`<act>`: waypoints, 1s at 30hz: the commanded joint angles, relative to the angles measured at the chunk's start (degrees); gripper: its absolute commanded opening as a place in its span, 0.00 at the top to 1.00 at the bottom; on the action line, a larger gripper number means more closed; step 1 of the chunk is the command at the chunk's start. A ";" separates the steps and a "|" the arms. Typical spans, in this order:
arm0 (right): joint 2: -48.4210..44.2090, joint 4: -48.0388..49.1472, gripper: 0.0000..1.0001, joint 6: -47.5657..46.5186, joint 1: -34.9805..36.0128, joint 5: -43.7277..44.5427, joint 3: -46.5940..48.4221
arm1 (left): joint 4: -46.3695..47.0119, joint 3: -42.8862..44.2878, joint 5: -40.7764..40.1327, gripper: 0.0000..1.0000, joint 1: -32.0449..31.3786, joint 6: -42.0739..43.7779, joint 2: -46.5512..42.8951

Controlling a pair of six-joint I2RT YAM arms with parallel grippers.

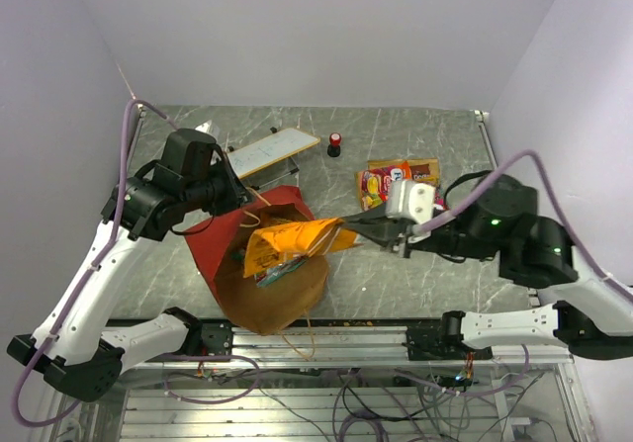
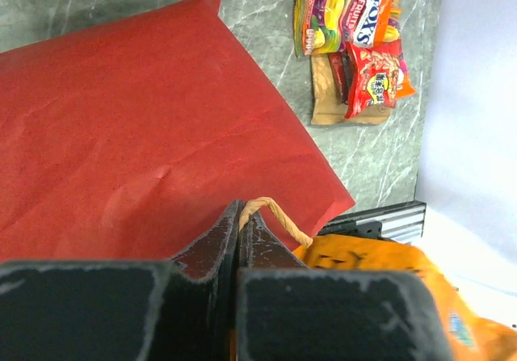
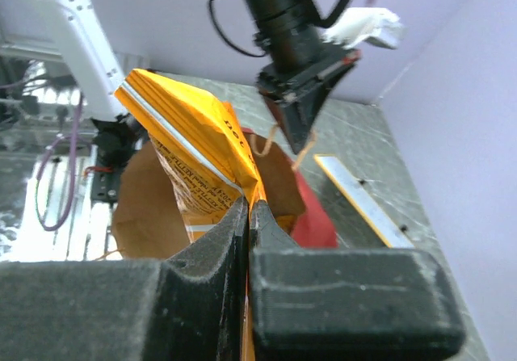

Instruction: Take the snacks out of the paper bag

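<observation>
1. Paper bag (image 1: 220,249): lies on its side, mouth twd the near edge of the table (image 1: 435,294). Red outside, matte and creased; brown kraft inside. Thin paper, no stiffness. Risk: a packet edge catches the rim and the whole bag drags along.
2. Multicolour packet (image 1: 277,269): sits in the bag mouth, partly under the orange one. Cannot tell how many more lie deeper. Risk: it rides out half-way w/ the one above and drops off the near edge.
3. My R pincer (image 3: 249,211): pressed together on one corner of the orange packet (image 3: 190,147), which hangs over the bag mouth, mostly outside. Glossy film, crinkled, pillow-shaped w/ a flat sealed edge. Risk: slick film, corner hold only. A quick swing could let it slip and fall back in.
4. My L pincer (image 2: 242,216): pinched tight on the tan twisted handle (image 2: 279,220) at the bag's upper rim, propping the mouth. Risk: thin cord slips or tears from the paper; the mouth then collapses on the contents.
5. Snack pile (image 1: 396,180): on the table beyond my R pincer, well apart from the bag. Flat glossy packets in red, yellow, orange and brown, overlapping. Risk: one more laid on top slides off.
6. Far: white board (image 1: 267,151), flat, rigid; red-and-black cylinder (image 1: 334,144), upright. Neither is a snack. Low risk where they are.
</observation>
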 commanded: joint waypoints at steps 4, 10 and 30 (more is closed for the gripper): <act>-0.87 -8.87 1.00 -6.64 0.11 20.92 10.43 | 2.04 -2.80 0.08 0.93 0.36 0.88 -0.74; -0.49 7.49 1.00 -22.62 -0.28 43.27 -0.09 | 1.93 -4.91 1.09 0.93 0.36 0.86 -1.24; 18.81 30.11 1.00 -27.91 -56.95 -5.37 -10.24 | -0.57 -0.24 0.45 0.93 0.37 4.35 0.16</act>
